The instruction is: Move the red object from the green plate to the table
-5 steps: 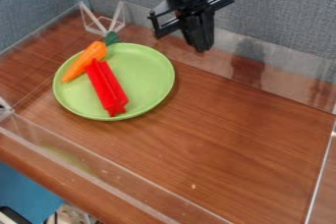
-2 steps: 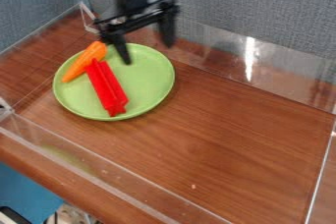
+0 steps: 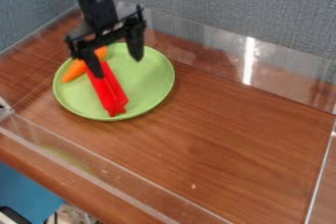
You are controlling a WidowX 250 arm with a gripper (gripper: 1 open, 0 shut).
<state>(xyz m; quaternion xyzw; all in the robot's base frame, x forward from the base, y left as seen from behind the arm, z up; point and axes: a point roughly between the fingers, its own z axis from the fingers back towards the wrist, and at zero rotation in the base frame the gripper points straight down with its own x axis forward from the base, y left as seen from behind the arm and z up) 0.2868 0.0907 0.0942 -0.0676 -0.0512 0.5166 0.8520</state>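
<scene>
Camera view is showing the worktop (image 3: 223,130), glossy red-brown wood with clear walls, filling most of the frame. On it, toward ten o'clock from the centre, the plate (image 3: 155,88) is sitting, round and lime green. The arm is reaching down from twelve o'clock over the plate's far edge, ending in the gripper (image 3: 114,59), which is pointing straight down with its two fingers spread wide and nothing between them.

The bar (image 3: 108,90), bright red and ridged, is lying on the plate, running from about eleven o'clock to five o'clock across its left half. Its upper end is sitting just below the spread fingers, the left one over that end and the right one over bare plate; whether a fingertip is touching it cannot be told. A carrot (image 3: 74,70) is resting at the plate's ten o'clock rim, partly hidden behind the left finger.

Progress, as a judgement: nothing of the move is done. The bar is wholly on the plate and ungrasped; closing on it, lifting, carrying it clear of the rim and setting it on bare wood are all left.

Against the earlier frames, the arm is now much farther toward nine o'clock and lower: in the first it was hanging beyond the plate's one o'clock side with its fingers together, and in the next they were already standing apart. Plate, bar and carrot are lying where they were.
</scene>
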